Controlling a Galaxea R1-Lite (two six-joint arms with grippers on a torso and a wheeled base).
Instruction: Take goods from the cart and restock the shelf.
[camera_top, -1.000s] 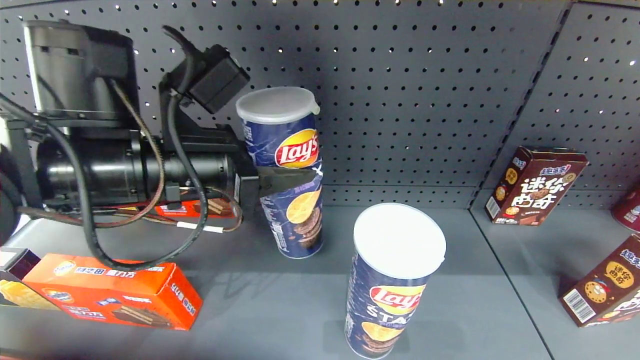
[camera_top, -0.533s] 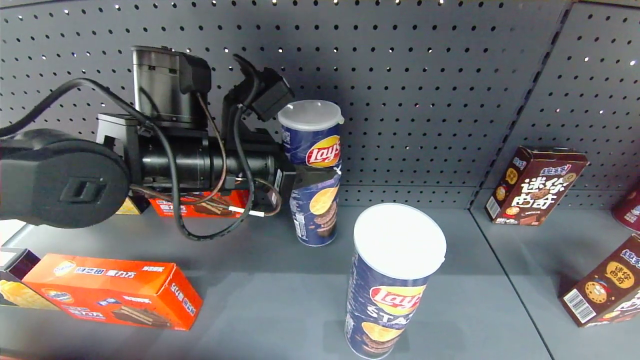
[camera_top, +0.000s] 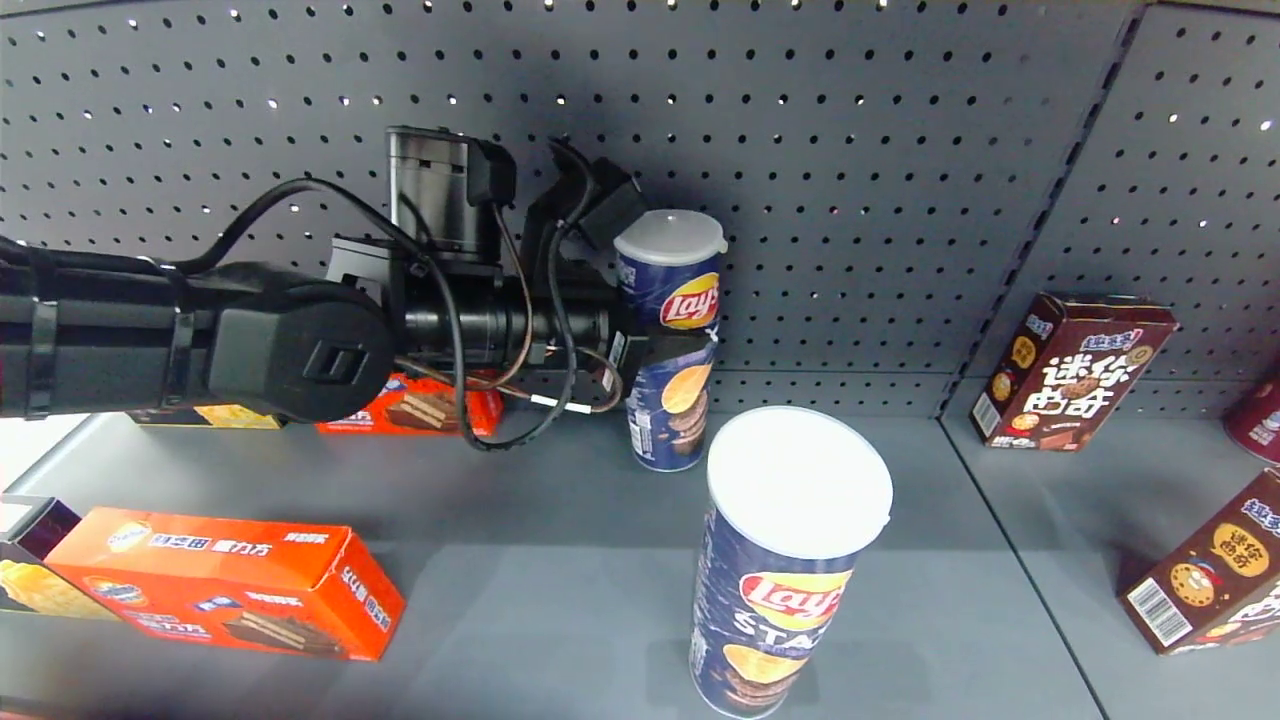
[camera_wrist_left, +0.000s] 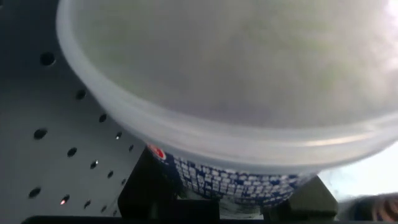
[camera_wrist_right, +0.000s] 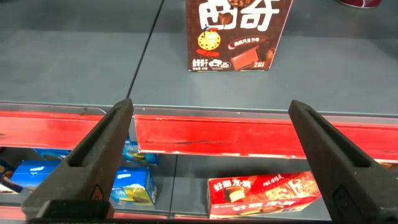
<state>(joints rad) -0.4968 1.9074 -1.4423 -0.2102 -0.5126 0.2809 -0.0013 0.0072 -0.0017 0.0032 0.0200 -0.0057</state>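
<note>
Left gripper (camera_top: 678, 341) clamps chip can (camera_top: 672, 285) close to pegboard (camera_top: 860, 200); right gripper (camera_wrist_right: 210, 104) gapes wide

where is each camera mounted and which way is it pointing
Head view: on the robot's head, looking forward and down at the shelf and pegboard; the left arm at left, jaws shut on the held chip can.
Left wrist view: on the left wrist, looking along its jaws at that can's clear lid, pegboard beside it.
Right wrist view: on the right wrist, facing a shelf edge with a brown cookie box; its open jaws frame the view.
Shared: head and left wrist both show the held chip can and pegboard.
</note>
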